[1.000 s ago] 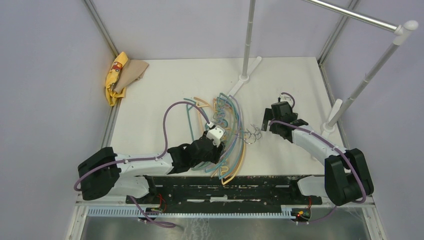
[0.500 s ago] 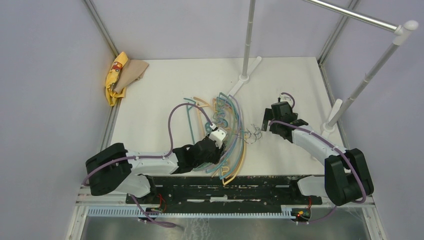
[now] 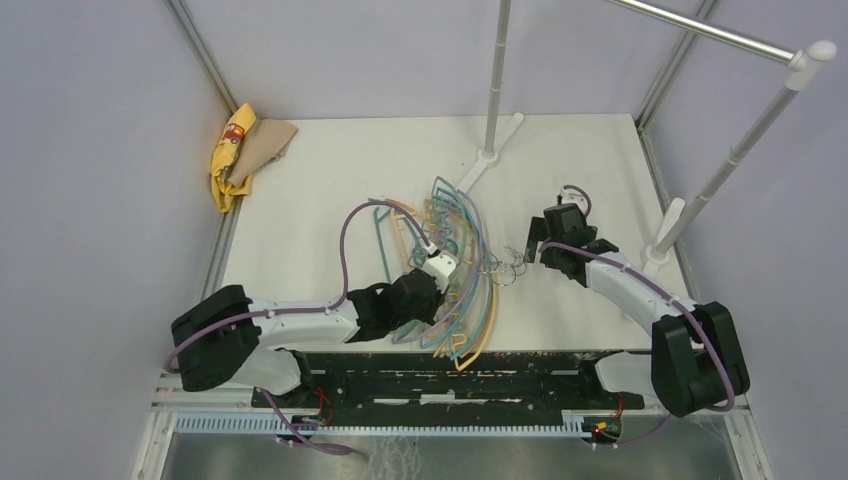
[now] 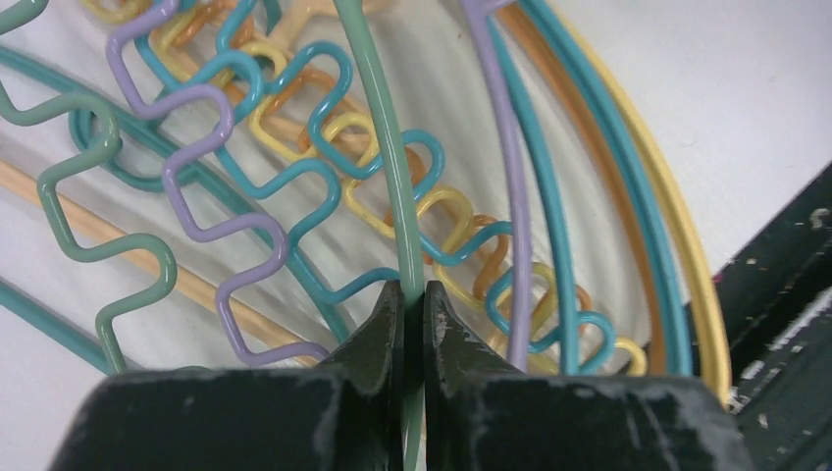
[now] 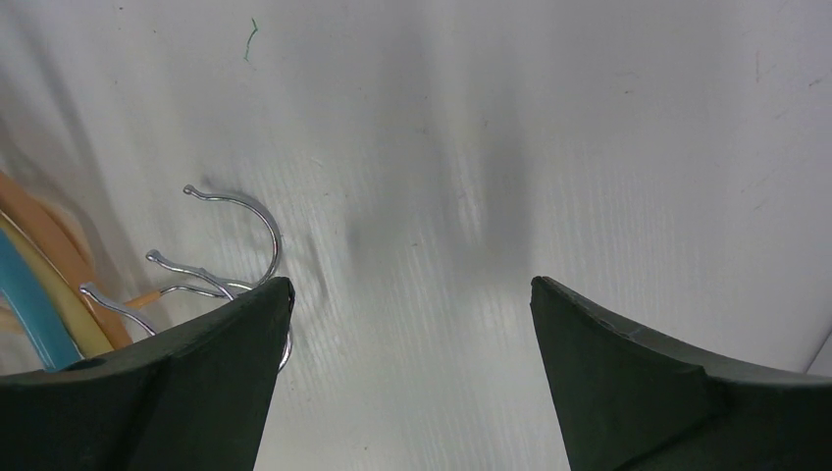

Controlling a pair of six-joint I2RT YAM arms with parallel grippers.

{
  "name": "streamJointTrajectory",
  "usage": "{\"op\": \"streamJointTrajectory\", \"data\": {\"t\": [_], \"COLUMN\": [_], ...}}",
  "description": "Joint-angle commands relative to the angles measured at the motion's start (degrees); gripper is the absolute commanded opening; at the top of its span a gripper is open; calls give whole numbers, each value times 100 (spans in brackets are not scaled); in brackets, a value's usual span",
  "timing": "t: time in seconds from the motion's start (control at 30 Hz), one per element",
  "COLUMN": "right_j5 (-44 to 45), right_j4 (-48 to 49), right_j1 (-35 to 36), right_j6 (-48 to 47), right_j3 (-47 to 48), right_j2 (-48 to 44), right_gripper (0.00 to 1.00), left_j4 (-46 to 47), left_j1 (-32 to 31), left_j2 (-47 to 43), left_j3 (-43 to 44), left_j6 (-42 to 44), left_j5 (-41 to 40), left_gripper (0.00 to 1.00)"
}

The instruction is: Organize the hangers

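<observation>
Nearest the arm bases, the left tool [image 4: 413, 294] is closed to a sliver on the thin rod of a pale green hanger [image 4: 388, 147], pinching it where it crosses the pile. The hangers [image 3: 462, 285] lie overlapped in one curved fan on the table [image 3: 320, 180], just ahead of the near edge and between the two arms. Their strands tangle too closely for a firm count; teal, lilac, pale green, yellow-tan and orange ones all show, roughly ten together.

Beside the pile, the right tool [image 5: 412, 294] hangs wide open and holds nothing, its left finger just next to the metal hooks [image 5: 231, 260]. Three or four hooks can be made out from the wrist.

Farther back, two uprights [image 3: 497, 80] carry one rail [image 3: 720, 30], and no hanger is seen on it. Two cloths, one yellow and one tan, sit at the far left corner.

As a judgement, the sorting has barely begun: one hanger is gripped, none is separated or hung, and the whole pile remains to be done.
</observation>
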Motion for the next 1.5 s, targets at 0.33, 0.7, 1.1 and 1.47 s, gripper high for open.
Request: {"op": "streamJointTrajectory", "data": {"t": [0.33, 0.7, 1.1, 1.47], "right_j5": [-996, -2623, -3422, -3554], "right_j4": [-528, -485, 430, 920], "right_j1": [21, 21, 24, 28], "right_j6": [77, -127, 425, 607], "right_j3": [-294, -568, -744, -711], "right_j2": [-2933, -5025, -5026, -4742], "right_gripper": [96, 93, 91, 90], "left_j4": [-584, 1139, 2830, 3581], "left_j1": [-13, 467, 553, 553], "left_j2": [-1856, -591, 661, 1650], "left_j3": [1163, 2118, 3029, 3445], "left_j6": [-173, -924, -1954, -2687], "left_j5": [-126, 989, 1634, 1701], "left_gripper": [3, 3, 3, 3]}}
